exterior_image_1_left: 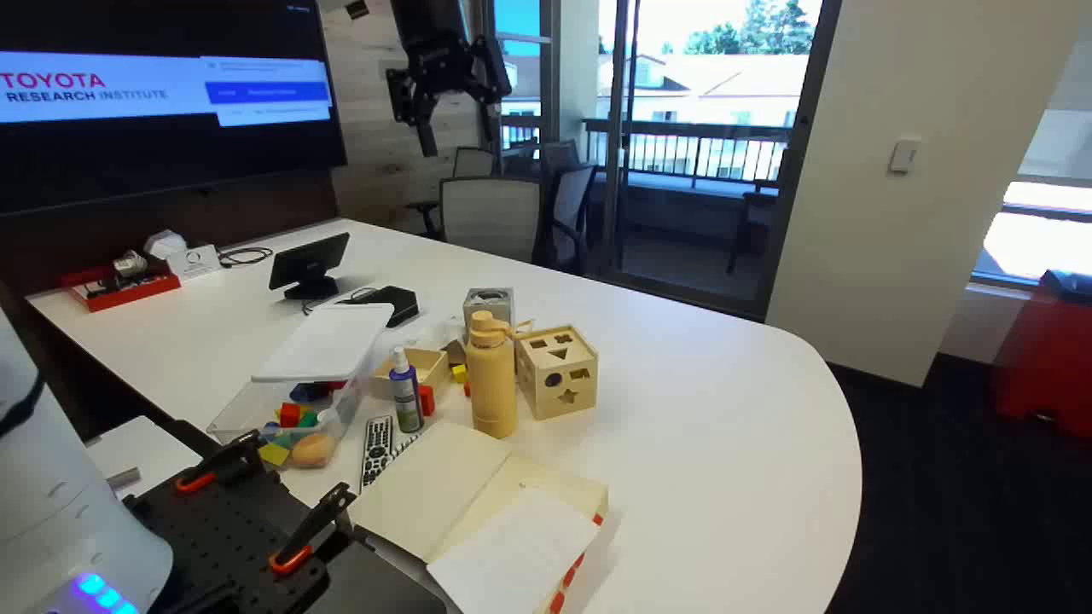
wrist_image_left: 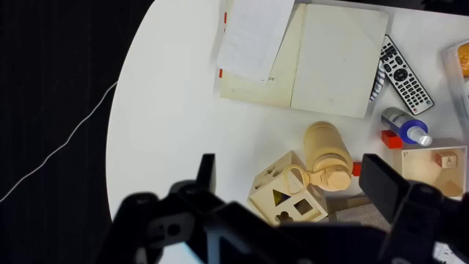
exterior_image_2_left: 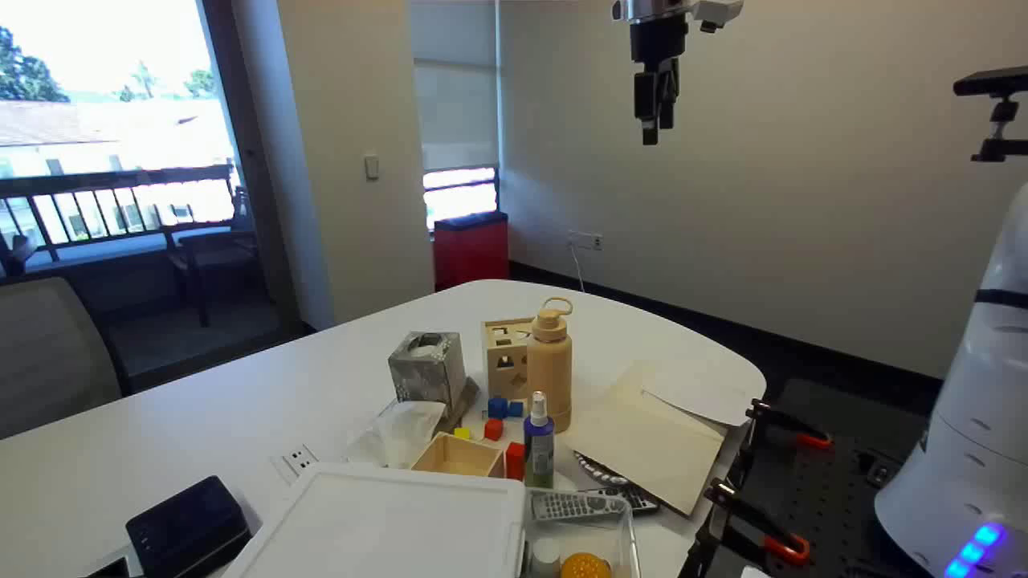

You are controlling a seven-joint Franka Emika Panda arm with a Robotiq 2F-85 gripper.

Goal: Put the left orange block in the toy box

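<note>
One toy box [exterior_image_1_left: 566,380] — one flask [exterior_image_1_left: 493,384]

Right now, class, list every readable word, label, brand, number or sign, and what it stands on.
"TOYOTA RESEARCH INSTITUTE": wide black wall-mounted screen.
Too small or blurred:
Other text, same screen.
Label, purple plastic spray bottle.
Keys, silver plastic remote control.
Print, open cream-paged book.
Mark, white rectangular card.
Mark, small red-sided wooden block.

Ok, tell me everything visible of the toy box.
The toy box is a pale cube, apparently wooden, with shaped holes: triangle, square and clover on top, others in its sides. It sits level on the white table beside the tan bottle, which partly hides it in the wrist view; contact is unclear.
</note>
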